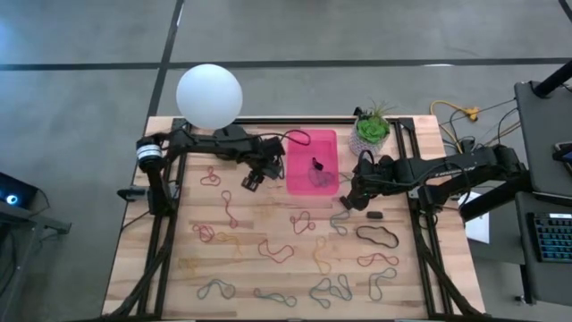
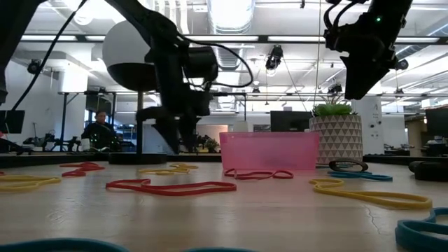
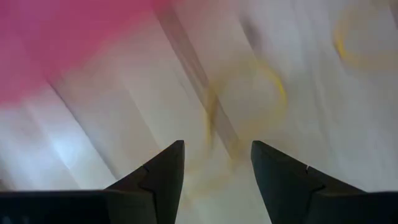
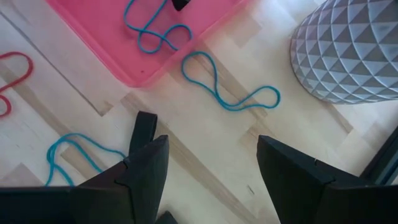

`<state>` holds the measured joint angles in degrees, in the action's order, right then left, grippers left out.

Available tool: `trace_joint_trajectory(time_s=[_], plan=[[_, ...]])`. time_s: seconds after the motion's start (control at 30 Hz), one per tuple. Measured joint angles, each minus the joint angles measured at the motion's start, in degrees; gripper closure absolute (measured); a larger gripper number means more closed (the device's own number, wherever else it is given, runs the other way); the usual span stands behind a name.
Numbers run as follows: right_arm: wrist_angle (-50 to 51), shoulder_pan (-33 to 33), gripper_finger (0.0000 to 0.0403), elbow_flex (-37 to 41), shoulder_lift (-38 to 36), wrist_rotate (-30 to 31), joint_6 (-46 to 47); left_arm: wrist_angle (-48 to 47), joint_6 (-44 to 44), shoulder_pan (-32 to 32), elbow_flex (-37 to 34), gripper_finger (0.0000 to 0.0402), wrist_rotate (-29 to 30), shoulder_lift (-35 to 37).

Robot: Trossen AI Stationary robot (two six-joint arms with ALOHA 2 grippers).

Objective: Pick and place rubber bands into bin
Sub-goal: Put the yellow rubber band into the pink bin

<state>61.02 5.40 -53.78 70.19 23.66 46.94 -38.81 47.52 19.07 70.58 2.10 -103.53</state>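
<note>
The bin, a low pink tray, sits at upper centre of the high view, and it holds very little so far: one thin band curled on its floor in the right wrist view, plus a small dark shape near its middle that I cannot identify from above. Nearly all the rubber bands are still spread across the desk, filling the lower half of the high view in red, orange, yellow, grey-green and black, with one black loop at right centre and a red one at left centre. Another thin band lies on the wood just outside the bin's corner, between it and the plant pot. So the job looks barely begun, with well over a dozen loops left to gather. The left end effector hangs just left of the bin, its fingers spread wide and empty above a yellow band that shows only as a smear in its own view. The right end effector hovers just off the bin's lower right corner, also wide apart and carrying nothing. A white globe lamp stands at the upper left of the high view, behind the left arm.
</note>
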Motion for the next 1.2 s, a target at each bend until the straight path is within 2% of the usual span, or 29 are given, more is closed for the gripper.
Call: trace_joint_trajectory(time_s=[0.13,0.6,0.7,1.0,1.2], plan=[[0.1,0.0,0.0172,0.0,0.0,-0.1,0.0,3.7,-0.1,-0.4,0.1,0.0230,-2.0,-1.6],[1.7,0.0,0.0172,0.0,-0.3,-0.3,0.7,0.9,-0.7,-0.3,0.3,0.0238,-2.0,-6.1],[1.7,0.0,0.0172,0.0,-0.3,-0.3,0.9,-0.2,-0.7,-0.2,0.1,0.0266,-2.0,-6.3],[1.7,0.0,0.0172,0.1,-0.3,-0.1,1.1,0.3,-3.6,0.1,-2.6,0.0389,-2.9,-6.4],[1.7,0.0,0.0172,0.1,-0.3,0.3,0.9,-0.4,-9.7,0.0,-2.7,0.0400,-3.4,-5.9]])
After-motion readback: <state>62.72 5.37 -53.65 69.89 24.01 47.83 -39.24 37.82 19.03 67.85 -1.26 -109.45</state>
